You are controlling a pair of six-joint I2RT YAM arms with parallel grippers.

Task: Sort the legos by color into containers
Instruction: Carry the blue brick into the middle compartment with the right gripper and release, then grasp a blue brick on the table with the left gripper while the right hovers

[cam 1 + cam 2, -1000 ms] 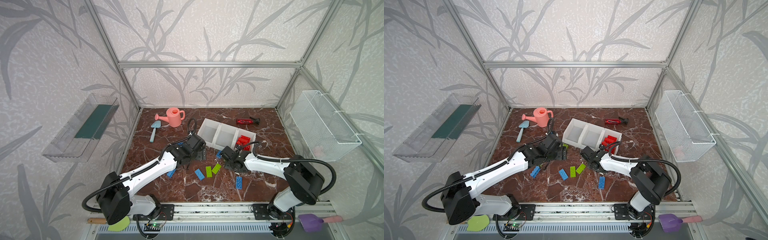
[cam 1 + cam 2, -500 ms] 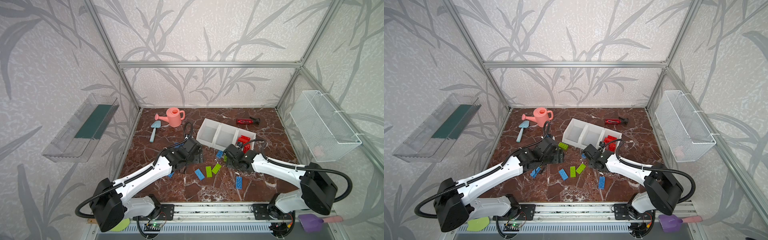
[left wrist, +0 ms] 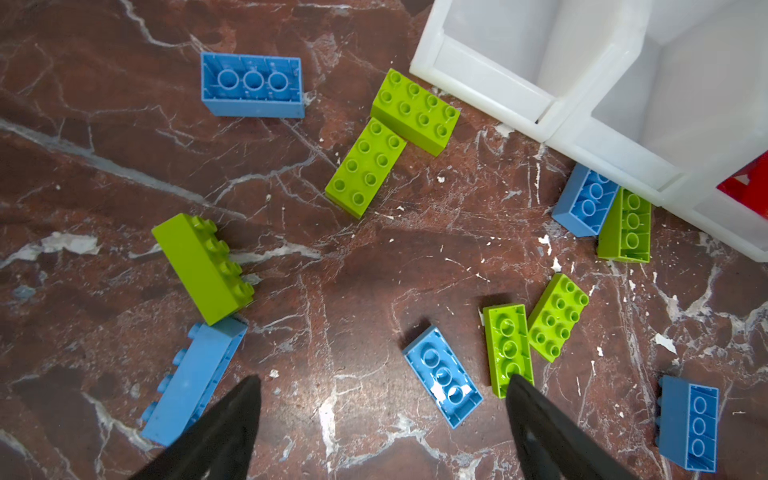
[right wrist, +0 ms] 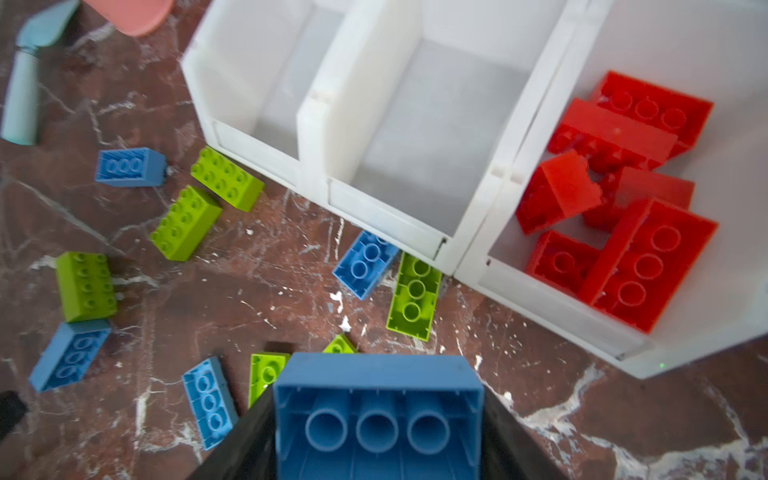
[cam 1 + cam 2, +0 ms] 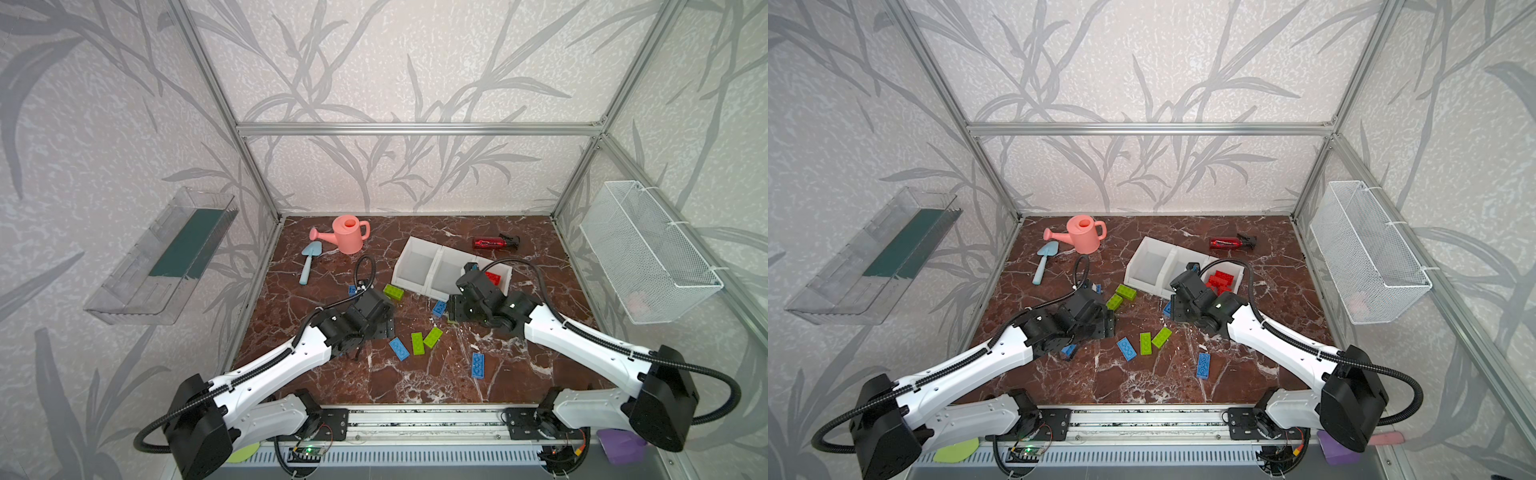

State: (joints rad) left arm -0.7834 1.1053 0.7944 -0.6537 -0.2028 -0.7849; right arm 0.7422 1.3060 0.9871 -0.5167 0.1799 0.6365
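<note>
Pink watering can (image 5: pixel 348 237) beside blue trowel (image 5: pixel 308 262); red spray bottle (image 5: pixel 489 242) lying flat.

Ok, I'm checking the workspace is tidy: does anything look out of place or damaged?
The spray bottle lies on its side behind the containers, and white flecks litter the table among the legos, like chipped surface.

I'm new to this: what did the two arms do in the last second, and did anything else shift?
The right gripper, clamped on a blue brick, moved toward the white bins. The left gripper, open and empty, drew back from the bins, uncovering a green brick beside them. The right gripper picked up the blue brick; nothing was released. Loose bricks, red bricks in the end bin and the pink watering can stayed put.
</note>
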